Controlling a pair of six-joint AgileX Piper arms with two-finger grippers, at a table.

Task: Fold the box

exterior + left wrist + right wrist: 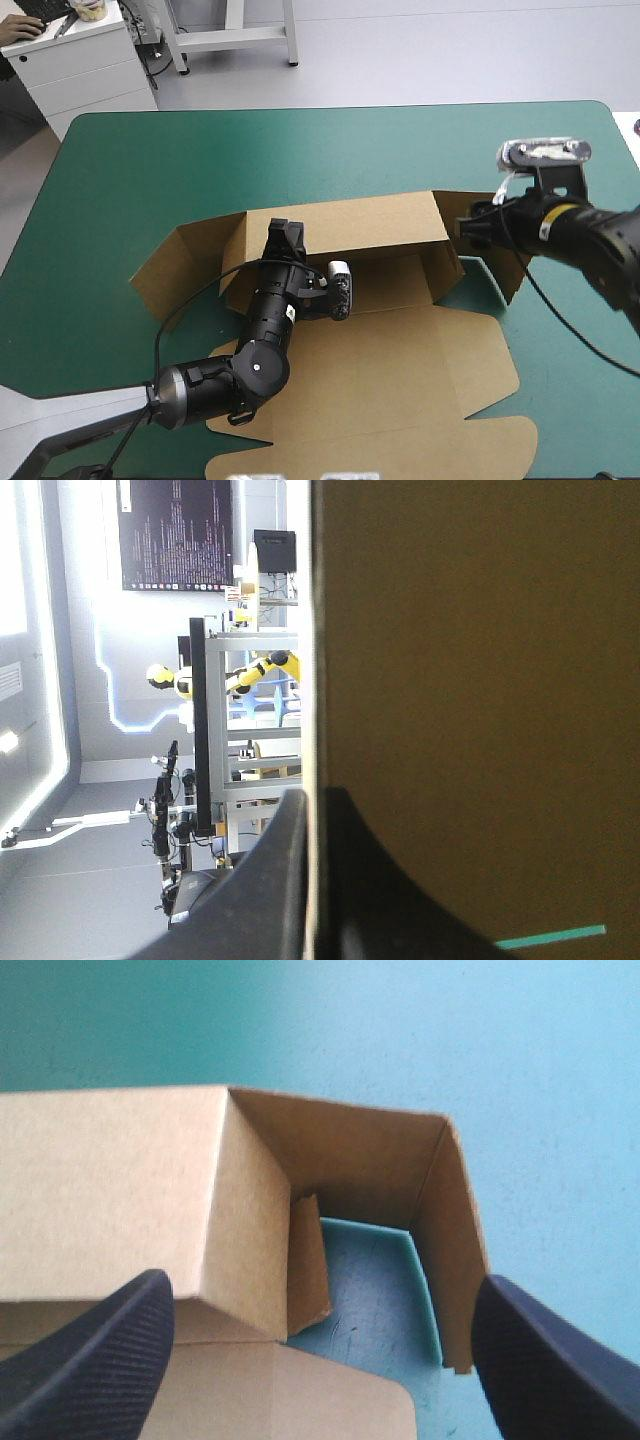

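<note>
Left hand (pixel 286 233) pinches the box (pixel 400 330) by its rear wall; right hand (pixel 468 226) spread at its corner.

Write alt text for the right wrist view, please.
The right claw is open, facing a raised corner of the brown box, whose folded walls stand between its black fingers. Beyond the box lies the teal-green table cover.
</note>
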